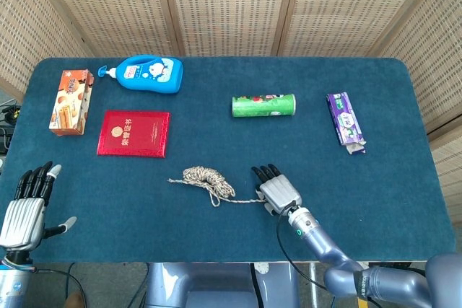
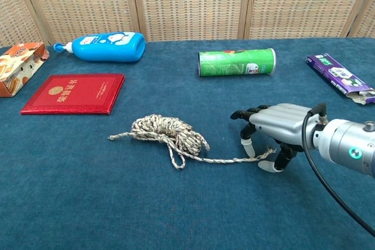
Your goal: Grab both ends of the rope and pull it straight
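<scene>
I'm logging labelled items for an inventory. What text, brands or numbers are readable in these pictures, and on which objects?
No text can be read with confidence.
Red booklet: gold emblem and characters, too small.
Blue bottle: label blurred.
Green can: print blurred.
Purple box: print illegible.
Orange box: print illegible.
</scene>
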`<state>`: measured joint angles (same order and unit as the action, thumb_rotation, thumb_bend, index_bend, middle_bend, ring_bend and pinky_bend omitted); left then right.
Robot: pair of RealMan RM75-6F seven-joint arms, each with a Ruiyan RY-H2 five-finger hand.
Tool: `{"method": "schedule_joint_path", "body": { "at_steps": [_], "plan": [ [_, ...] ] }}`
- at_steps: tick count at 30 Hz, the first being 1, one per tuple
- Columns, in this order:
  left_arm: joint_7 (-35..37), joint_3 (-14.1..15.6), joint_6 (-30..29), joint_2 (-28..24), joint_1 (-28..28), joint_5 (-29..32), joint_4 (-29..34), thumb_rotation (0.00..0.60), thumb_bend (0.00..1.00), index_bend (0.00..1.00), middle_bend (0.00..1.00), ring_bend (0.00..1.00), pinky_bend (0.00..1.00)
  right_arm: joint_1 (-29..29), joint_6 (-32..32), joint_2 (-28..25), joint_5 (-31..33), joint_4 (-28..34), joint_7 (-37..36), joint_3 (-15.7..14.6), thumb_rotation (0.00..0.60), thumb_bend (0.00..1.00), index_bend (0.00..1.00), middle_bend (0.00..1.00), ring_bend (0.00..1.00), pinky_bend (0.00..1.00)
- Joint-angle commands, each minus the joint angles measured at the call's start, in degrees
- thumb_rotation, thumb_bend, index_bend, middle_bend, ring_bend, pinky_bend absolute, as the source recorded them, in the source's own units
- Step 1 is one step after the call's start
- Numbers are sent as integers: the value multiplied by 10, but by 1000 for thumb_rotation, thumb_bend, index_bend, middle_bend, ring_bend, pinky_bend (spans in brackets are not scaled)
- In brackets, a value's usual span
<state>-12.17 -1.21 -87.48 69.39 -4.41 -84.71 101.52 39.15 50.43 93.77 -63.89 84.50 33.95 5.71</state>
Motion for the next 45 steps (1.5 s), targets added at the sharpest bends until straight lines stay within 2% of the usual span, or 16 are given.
{"method": "schedule_joint_path", "body": {
  "at_steps": [1,23,27,28,31,34,36,38,45],
  "plan": [
    [0,0,0,0,0,0,0,600,37,0,0,0,0,2,2,3,2,-4,4,-3,600,371,508,0,0,0],
    [-4,-4,11,2,-2,3,0,600,36,0,0,0,0,6,21,11,-3,-8,-3,-13,600,433,598,6,0,0],
    [-24,-15,32,6,-18,11,4,600,37,0,0,0,0,6,26,7,-3,-1,4,-15,600,434,602,10,0,0],
    [-49,-24,71,12,-48,12,5,600,37,1,0,0,0,5,28,6,0,-1,5,-16,600,434,602,10,0,0],
    [-83,-56,132,39,-102,42,-3,600,38,65,0,0,0,5,29,5,8,1,11,-17,600,434,605,12,0,0],
    [-88,-73,169,87,-149,32,-53,600,75,248,0,0,0,5,30,4,14,2,14,-17,600,434,611,12,0,0],
    [-96,-85,199,115,-173,55,-75,600,107,315,0,0,0,5,29,2,18,2,14,-17,600,434,612,12,0,0],
    [-120,-98,240,148,-204,94,-101,600,136,341,0,0,0,6,30,-1,18,3,13,-18,600,434,613,13,0,0],
    [-167,-113,285,211,-247,177,-138,600,155,393,0,0,0,6,29,-6,17,5,11,-22,600,434,614,14,0,0]
  ]
}}
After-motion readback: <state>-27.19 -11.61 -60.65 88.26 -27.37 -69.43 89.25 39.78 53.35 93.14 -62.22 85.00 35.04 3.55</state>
